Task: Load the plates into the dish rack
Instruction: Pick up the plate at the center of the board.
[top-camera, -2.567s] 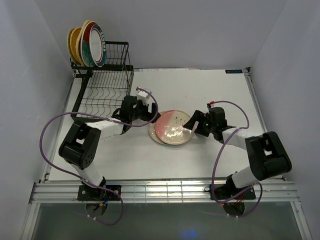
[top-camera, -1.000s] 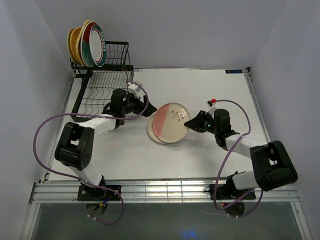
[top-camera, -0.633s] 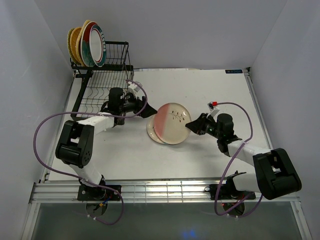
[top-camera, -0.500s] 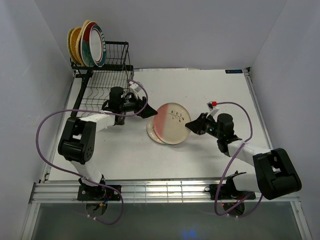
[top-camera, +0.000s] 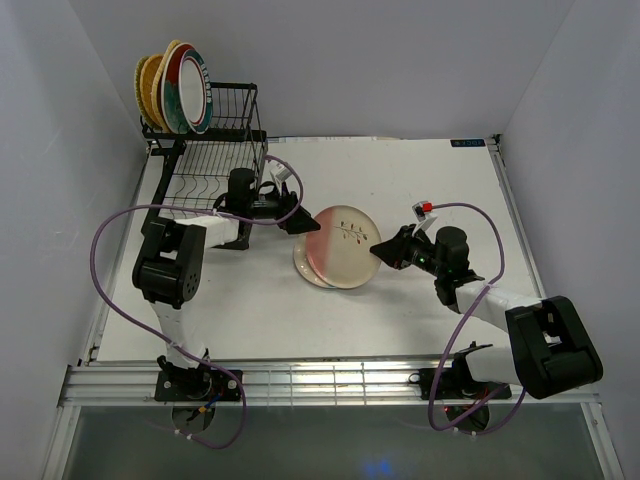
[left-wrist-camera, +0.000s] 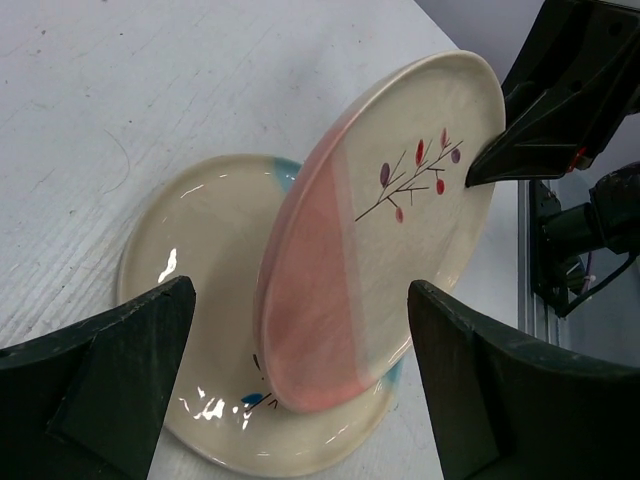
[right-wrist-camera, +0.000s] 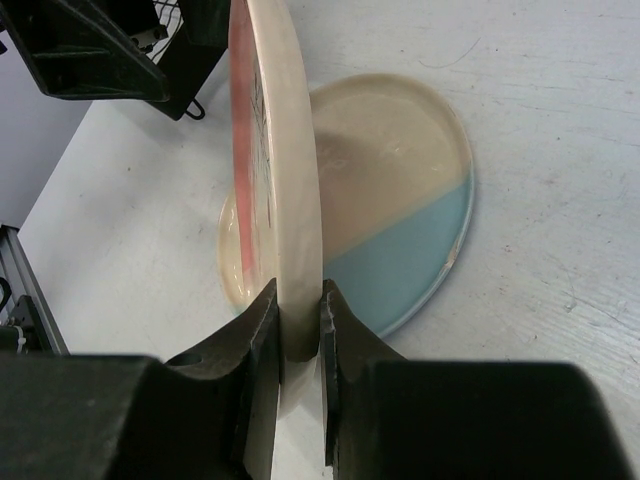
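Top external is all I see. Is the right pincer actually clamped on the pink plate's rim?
Observer: Yes. Right wrist shows the right pincer pinching the rim of the pink-and-white plate, which is lifted on edge.
Operator: What's under it?
Observer: A cream plate with a blue section, lying flat.
Operator: Left pincer?
Observer: Left wrist shows the left pincer wide open, straddling the raised plate's lower edge, not closed on it.
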